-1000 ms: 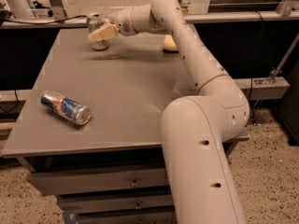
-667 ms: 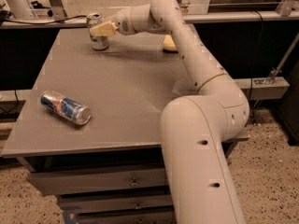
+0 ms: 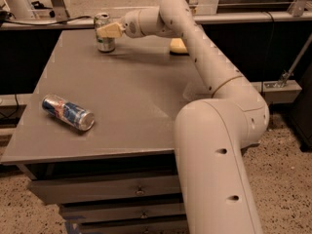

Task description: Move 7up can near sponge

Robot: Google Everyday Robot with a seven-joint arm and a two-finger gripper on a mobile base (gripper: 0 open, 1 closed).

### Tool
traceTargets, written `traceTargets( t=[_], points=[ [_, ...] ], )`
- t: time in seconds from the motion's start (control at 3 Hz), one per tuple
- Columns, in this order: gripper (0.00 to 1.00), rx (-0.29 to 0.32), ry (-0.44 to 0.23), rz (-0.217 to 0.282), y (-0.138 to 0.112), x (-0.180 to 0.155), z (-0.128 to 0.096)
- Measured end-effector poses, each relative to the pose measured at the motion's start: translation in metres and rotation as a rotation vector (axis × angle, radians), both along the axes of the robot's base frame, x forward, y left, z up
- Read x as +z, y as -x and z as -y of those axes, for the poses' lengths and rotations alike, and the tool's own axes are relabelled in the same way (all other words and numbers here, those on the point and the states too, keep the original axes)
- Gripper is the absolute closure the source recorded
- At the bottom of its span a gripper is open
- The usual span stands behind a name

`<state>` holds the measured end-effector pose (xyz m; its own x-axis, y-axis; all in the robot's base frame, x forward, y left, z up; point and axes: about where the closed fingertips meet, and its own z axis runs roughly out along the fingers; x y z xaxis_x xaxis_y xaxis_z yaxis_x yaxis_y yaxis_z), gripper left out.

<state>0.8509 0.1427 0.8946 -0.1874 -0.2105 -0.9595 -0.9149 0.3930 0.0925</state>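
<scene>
Camera view: gripper [image 3: 106, 31] pinches upright 7up can [image 3: 104, 44] at far edge of table [image 3: 146, 106], well apart from sponge [image 3: 177, 46]. Risk: loose grip may let can slip or tip during carry.

Cream hand [image 3: 109, 30] at pale-green 7up can [image 3: 104, 44]

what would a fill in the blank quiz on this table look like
The 7up can stands ___ at the far edge of the table.
The blue can lies on its ___.
The gripper is at the ___ can, not the blue can.
The sponge is coloured ___.
Missing: upright; side; 7up; yellow.
</scene>
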Motion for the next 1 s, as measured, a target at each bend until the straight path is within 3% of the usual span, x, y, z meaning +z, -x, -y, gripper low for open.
traceTargets(
  t=[0.33,0.67,1.0],
  points=[
    [1.0,-0.025,-0.026,0.0,0.006,0.01,0.019],
    [1.0,-0.083,-0.037,0.049,0.01,0.035,0.058],
    [1.0,-0.188,-0.041,0.141,0.01,0.073,0.12]
  ],
)
